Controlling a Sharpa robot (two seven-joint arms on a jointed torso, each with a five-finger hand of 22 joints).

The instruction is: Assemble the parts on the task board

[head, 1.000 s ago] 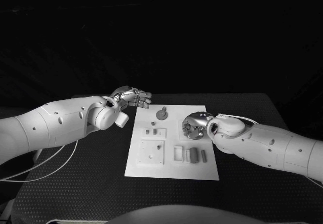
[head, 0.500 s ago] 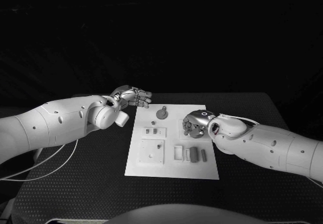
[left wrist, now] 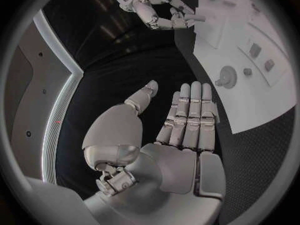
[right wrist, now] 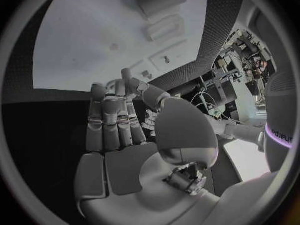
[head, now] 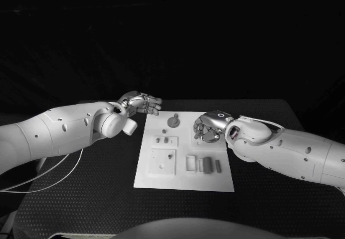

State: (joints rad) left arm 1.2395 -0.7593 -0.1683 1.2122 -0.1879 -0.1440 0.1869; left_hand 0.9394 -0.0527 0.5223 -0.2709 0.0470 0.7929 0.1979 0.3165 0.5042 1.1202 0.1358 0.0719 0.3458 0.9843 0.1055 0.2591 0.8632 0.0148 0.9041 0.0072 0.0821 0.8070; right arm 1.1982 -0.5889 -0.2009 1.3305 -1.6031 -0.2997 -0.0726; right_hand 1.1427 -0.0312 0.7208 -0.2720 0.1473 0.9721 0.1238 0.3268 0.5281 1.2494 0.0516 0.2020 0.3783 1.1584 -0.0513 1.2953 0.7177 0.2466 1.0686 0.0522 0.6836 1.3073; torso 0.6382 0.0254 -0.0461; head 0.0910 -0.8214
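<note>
The white board [head: 184, 177] lies in the middle of the black table [head: 86, 199] in the head view, a long rectangle whose long axis runs up toward the far side, leaning slightly so its near end sits a little to the right.

On it, near the upper end, a round grey piece with a short stem [head: 173, 121] lies flat, its stem pointing up and to the right. Below it sit a tiny peg [head: 163, 131] and two small grey blocks [head: 164, 141] side by side on a raised white pad. Lower left on the board is a white square plate [head: 162, 162] with a small pin near its upper right corner. To its right lie a pale upright slot piece [head: 190, 163] and two dark bars [head: 208, 165], all with their long axes running along the board's length.

The left hand [head: 143, 104] hovers at the board's upper left corner, over the table just off the edge, holding nothing; the left wrist view shows its fingers [left wrist: 190, 115] straight and pressed side by side, thumb apart.

The right hand [head: 208, 130] hangs over the upper right part of the board, fingers curled downward. Whether it pinches anything cannot be told.
</note>
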